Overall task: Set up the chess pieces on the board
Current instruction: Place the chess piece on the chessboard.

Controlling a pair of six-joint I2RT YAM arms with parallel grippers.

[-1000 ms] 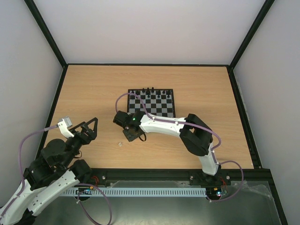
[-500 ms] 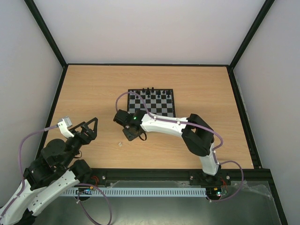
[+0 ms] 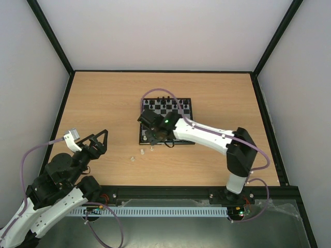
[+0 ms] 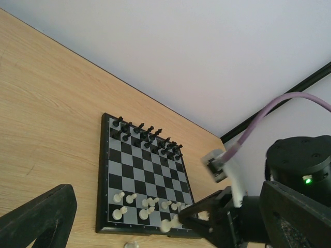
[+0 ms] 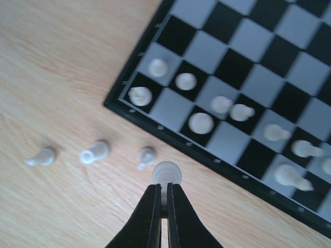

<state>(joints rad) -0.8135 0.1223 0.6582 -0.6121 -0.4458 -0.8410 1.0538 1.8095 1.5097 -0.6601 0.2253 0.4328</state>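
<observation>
the right claw (image 5: pixel 166 187), pinching a white chess piece (image 5: pixel 166 172) just off the near edge of the board (image 5: pixel 155 126), likely must carry it to a free square; left claw (image 3: pixel 99 135) hangs spread.

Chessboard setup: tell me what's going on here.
The right gripper has its jaws shut on a whitish chess piece, holding it just off the board near its left corner. Three more whitish pieces lie loose on the table beside that edge. Others are already on the board's near rows, with black pieces along the far side. The left gripper hangs open, away to the left, touching nothing.
</observation>
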